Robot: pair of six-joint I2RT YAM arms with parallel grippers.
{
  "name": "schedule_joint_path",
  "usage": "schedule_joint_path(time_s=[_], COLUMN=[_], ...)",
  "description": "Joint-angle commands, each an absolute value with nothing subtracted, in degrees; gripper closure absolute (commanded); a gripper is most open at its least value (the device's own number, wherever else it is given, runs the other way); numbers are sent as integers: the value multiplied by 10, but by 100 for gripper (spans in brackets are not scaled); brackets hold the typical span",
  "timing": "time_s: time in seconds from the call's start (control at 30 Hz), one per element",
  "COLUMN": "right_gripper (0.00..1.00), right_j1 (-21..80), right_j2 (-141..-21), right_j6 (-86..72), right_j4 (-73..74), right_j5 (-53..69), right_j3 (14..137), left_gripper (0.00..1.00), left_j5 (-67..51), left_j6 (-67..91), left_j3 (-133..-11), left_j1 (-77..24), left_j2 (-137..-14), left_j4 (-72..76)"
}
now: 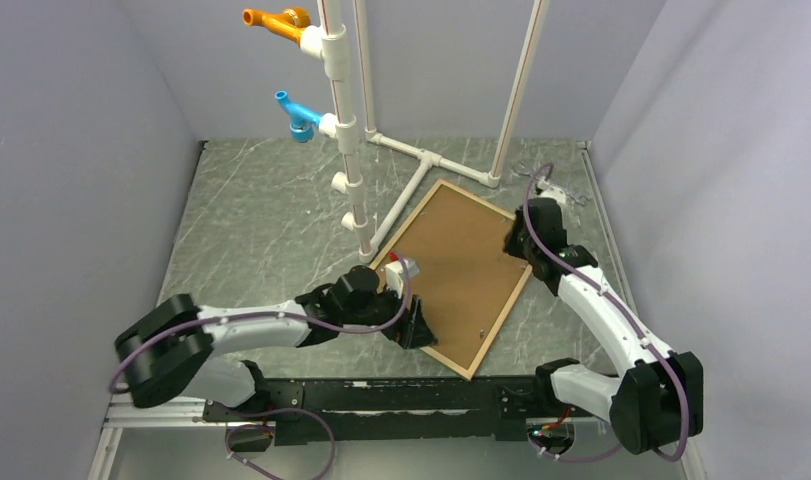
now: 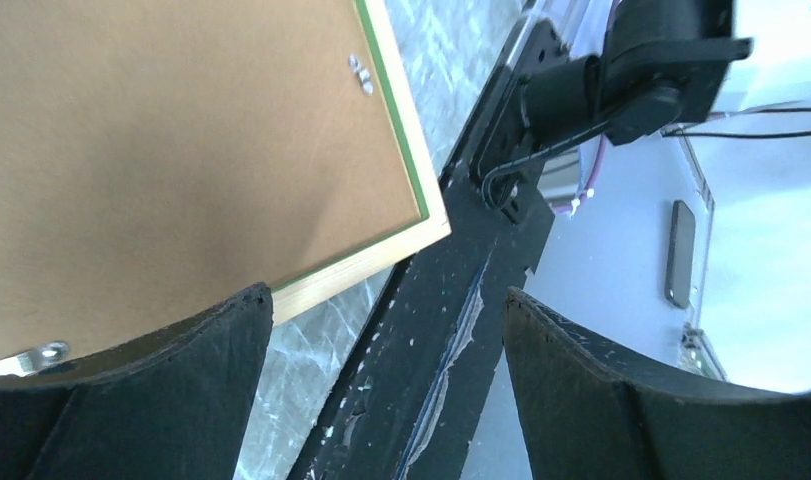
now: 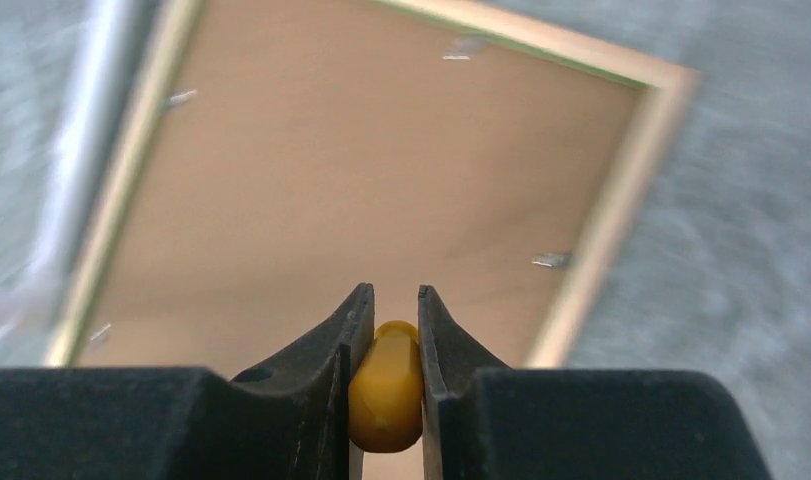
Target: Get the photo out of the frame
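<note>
The frame [image 1: 500,324] lies face down on the table, its plain brown backing board [image 1: 461,265] up; the photo is hidden under it. In the left wrist view the frame's green-lined pale rail [image 2: 406,160] ends at a near corner, with small metal tabs [image 2: 361,72] on the backing [image 2: 181,150]. My left gripper [image 1: 416,328] hovers at the frame's near-left edge, open and empty [image 2: 386,295]. My right gripper [image 1: 516,245] is over the frame's far-right edge. It is shut [image 3: 394,292] on a small yellow piece [image 3: 386,385] above the backing [image 3: 361,180].
A white pipe stand [image 1: 346,130] rises behind the frame, with an orange fitting [image 1: 276,20] and a blue fitting [image 1: 296,115]; its foot tubes pass just behind the frame's far corner. Small metal parts [image 1: 566,190] lie at the back right. The black base rail [image 2: 451,300] runs just in front of the frame's near corner.
</note>
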State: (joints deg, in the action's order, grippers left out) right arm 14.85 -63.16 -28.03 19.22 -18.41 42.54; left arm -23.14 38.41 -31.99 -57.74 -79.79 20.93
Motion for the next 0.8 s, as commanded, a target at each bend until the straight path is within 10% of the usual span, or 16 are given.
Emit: schedule_joint_path(time_s=[0.0,0.43,0.77], right_gripper=[100,100,100], right_j1=[152,272,314], right_j2=[-654,-604,-627], right_j6=[-197,-435,-478], right_j4=[218,-29,-97], right_j5=[195,426,463], right_j3=[496,375,354], left_gripper=[13,6,25], left_j5=[-142,-47,-93], left_j6=[317,297,300], left_j3=[-344,-298,-303], left_j1=[-579,-580,-580], left_j2=[-699,-578,-614], left_j4=[134,54,111])
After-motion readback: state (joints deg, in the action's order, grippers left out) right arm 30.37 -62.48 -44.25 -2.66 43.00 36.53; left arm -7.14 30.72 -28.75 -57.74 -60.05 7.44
